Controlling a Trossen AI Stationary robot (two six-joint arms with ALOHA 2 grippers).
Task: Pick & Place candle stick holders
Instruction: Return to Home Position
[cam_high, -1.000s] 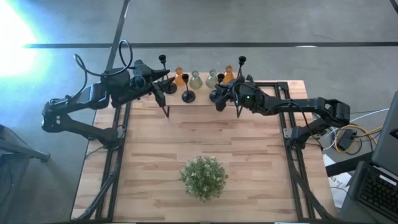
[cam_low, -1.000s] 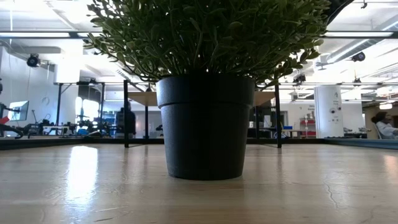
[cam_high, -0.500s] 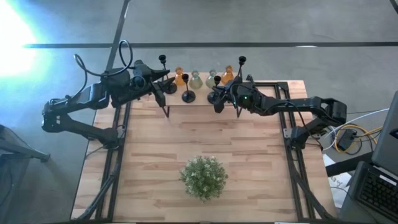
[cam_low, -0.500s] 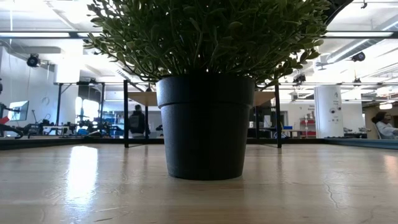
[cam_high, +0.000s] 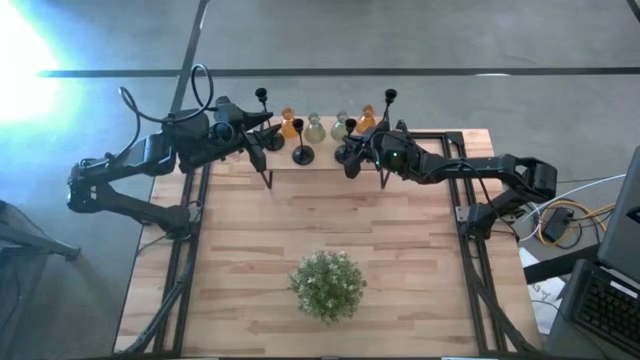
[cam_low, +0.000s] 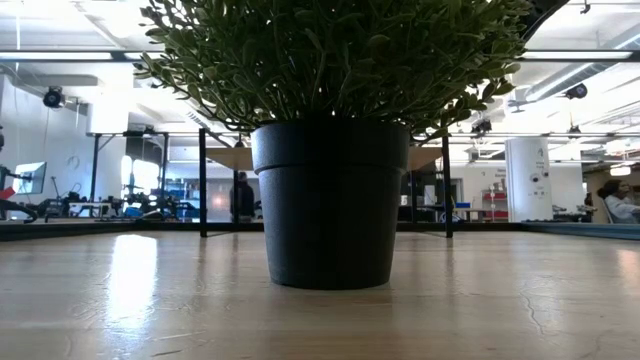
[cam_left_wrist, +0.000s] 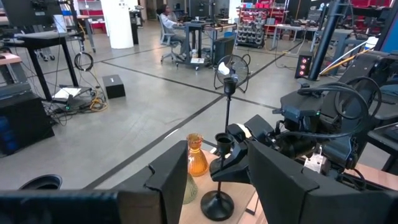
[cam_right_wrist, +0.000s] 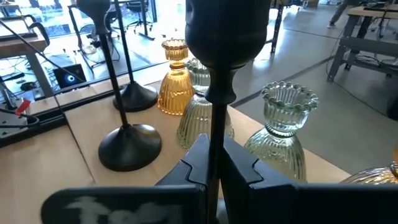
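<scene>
Several black candle stick holders stand at the table's far edge. One holder (cam_high: 302, 154) rests on its round base just ahead of my left gripper (cam_high: 262, 160), which is open and level; its base (cam_left_wrist: 217, 204) shows between the fingers, apart from them. Two more holders (cam_high: 263, 96) (cam_high: 390, 97) stand farther back. My right gripper (cam_high: 348, 153) is shut on another holder (cam_right_wrist: 227, 31), whose small cup rises above the fingers. Orange (cam_right_wrist: 174, 81) and grey-green glass vases (cam_right_wrist: 283, 130) stand behind it. My right gripper pinches the holder's thin stem (cam_right_wrist: 214, 134) between its two fingers, below the cup. The fingers come nearly level from the table's right side and lie across the stem. The holder stands upright; its round base shows below the gripper, on the wooden shelf.
A potted plant (cam_high: 327, 283) in a black pot (cam_low: 330, 200) stands on the wooden table (cam_high: 420, 260) toward the near edge. The row of small vases (cam_high: 315, 128) lines the far edge between the holders. People and lab benches show in the room beyond.
</scene>
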